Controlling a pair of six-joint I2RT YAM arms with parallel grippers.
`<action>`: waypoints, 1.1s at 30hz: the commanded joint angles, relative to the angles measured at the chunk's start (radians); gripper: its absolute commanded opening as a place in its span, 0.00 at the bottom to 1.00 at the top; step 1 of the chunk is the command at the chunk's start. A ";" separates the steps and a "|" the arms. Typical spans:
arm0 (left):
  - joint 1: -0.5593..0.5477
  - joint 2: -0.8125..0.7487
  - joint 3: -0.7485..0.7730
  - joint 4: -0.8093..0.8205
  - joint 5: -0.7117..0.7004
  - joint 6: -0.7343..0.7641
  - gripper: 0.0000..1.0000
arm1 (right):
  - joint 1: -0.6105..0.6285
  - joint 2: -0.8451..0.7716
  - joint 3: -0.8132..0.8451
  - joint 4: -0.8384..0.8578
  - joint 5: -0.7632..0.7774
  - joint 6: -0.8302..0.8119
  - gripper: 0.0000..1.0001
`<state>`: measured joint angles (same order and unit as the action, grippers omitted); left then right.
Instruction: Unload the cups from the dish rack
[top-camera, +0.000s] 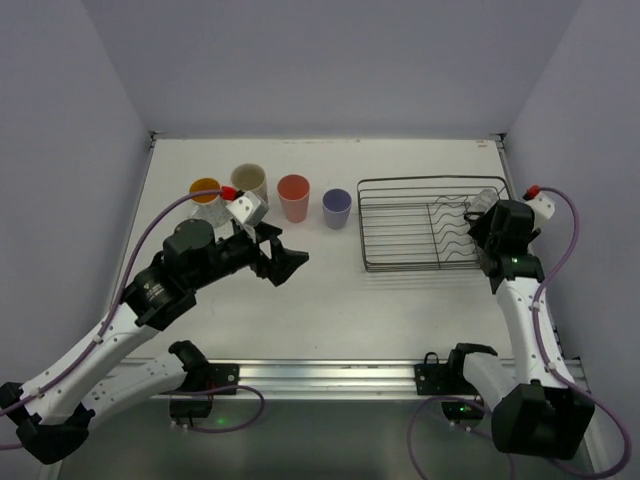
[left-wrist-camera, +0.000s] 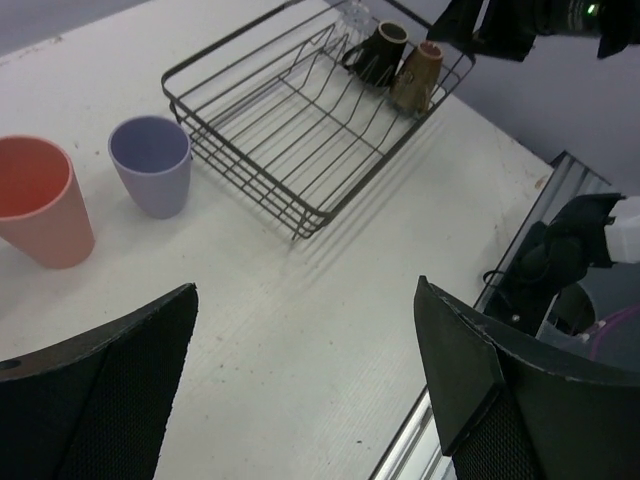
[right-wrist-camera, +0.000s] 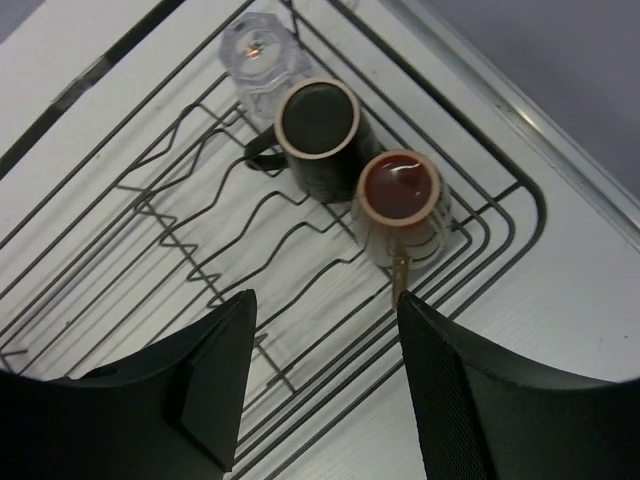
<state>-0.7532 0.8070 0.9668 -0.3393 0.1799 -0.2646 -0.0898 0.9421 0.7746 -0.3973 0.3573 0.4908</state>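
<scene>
Hovering spread and empty over the rack (top-camera: 361, 225), the right claw (right-wrist-camera: 325, 330) has the brown cup (right-wrist-camera: 400, 190) just beyond its tips. Next, I judge, it must lower and pinch that rim.

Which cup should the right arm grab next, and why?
Probably lower the right gripper onto the brown cup. Its fingers are open and empty above the dish rack, and that cup is nearest them, beside the dark mug and clear glass.
</scene>
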 joint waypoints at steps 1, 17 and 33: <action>0.000 -0.026 -0.088 0.037 0.027 0.045 0.92 | -0.091 0.033 0.061 0.031 0.007 -0.017 0.62; -0.051 -0.095 -0.149 0.039 -0.054 0.071 0.95 | -0.194 0.351 0.181 0.034 -0.061 -0.090 0.67; -0.058 -0.098 -0.151 0.037 -0.082 0.073 0.95 | -0.199 0.497 0.218 0.029 -0.058 -0.116 0.71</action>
<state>-0.8066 0.7158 0.8196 -0.3309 0.1146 -0.2157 -0.2863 1.4223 0.9508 -0.3809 0.2962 0.3920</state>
